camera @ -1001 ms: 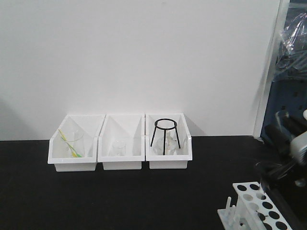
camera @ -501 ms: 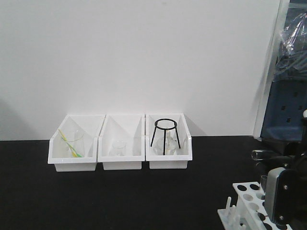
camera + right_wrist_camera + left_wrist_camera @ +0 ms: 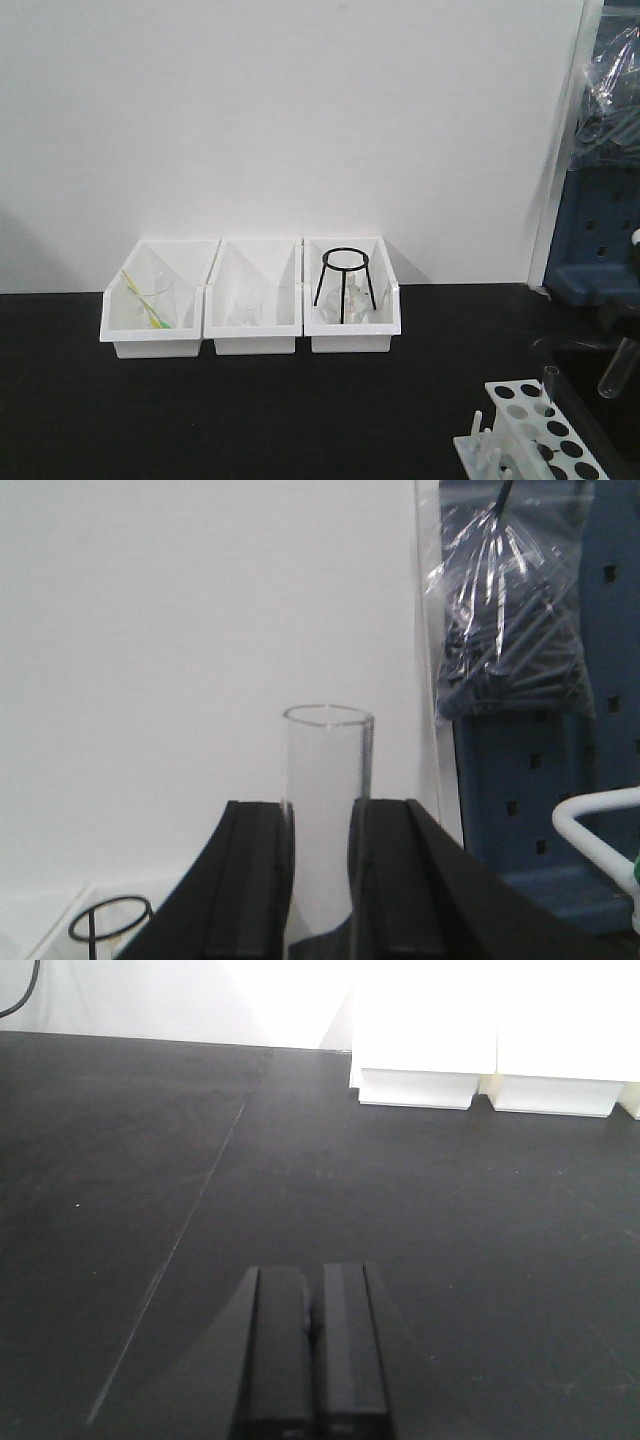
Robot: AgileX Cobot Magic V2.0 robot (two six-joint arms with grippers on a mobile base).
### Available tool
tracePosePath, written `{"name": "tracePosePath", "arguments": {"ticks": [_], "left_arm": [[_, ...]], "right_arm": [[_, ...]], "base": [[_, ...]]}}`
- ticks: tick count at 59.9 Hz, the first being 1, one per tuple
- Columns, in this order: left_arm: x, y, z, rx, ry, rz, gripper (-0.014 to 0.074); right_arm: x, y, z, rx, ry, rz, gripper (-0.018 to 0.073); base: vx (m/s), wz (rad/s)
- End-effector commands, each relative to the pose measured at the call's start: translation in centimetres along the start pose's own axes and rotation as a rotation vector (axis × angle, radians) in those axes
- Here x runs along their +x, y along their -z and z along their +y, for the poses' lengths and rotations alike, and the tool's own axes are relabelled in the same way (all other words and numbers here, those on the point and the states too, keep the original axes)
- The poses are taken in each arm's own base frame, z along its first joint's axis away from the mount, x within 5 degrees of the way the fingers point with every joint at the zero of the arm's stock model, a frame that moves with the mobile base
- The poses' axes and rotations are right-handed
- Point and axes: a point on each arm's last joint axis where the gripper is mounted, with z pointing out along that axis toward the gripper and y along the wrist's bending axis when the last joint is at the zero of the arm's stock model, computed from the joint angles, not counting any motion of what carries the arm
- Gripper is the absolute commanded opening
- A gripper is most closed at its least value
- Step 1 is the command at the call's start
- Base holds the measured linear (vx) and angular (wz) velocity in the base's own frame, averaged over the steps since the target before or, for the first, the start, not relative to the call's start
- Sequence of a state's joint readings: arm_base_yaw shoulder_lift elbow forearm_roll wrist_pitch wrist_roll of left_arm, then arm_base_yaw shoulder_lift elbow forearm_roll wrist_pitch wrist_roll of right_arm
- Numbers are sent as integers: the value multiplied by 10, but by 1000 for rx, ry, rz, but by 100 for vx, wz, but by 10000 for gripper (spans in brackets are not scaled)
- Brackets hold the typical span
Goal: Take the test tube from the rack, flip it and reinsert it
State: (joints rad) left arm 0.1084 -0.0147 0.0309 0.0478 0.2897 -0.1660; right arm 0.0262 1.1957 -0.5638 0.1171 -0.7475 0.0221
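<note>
The white rack point(image 3: 527, 428) stands at the bottom right of the front view, on the black table. A clear test tube point(image 3: 617, 368) hangs tilted at the right edge, above and to the right of the rack. In the right wrist view my right gripper point(image 3: 320, 805) is shut on this test tube point(image 3: 328, 770), whose open rim sticks out past the fingertips. The right gripper itself is partly in sight at the right edge of the front view. A second thin clear tube point(image 3: 549, 380) seems to stand at the rack's far corner. My left gripper point(image 3: 312, 1290) is shut and empty, low over the black table.
Three white bins point(image 3: 253, 305) stand in a row against the back wall; the right one holds a black tripod stand point(image 3: 345, 285), the others hold clear beakers. A blue pegboard point(image 3: 600, 230) with a plastic bag point(image 3: 510, 610) rises at the right.
The right arm, in front of the rack half a second ago, has moved to the right edge of the front view. The held test tube now hangs at the right edge, above the rack.
</note>
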Motion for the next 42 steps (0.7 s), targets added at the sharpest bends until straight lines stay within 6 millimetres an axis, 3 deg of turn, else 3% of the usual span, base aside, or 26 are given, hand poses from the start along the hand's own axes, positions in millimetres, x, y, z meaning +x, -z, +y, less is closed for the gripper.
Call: {"name": "tracePosePath", "arguments": {"ticks": [1,7,26,42], "left_arm": [[-7,0,-2,19,3,-87,-6],[-7,0,-2,19,3,-87,-6],[-7,0,-2,19,3,-87,-6],[-7,0,-2,19,3,-87,-6]], "right_arm": [[-4,9,-1,-21,-37,-196,-9],[21,12,2,-87,-25,-200,-9],[62,-1,2,-121,-19,-163,-9],[60,-10,7,-165,25,-180,-9]], "base": [[0,0],[0,0],[0,0],[0,0]]}}
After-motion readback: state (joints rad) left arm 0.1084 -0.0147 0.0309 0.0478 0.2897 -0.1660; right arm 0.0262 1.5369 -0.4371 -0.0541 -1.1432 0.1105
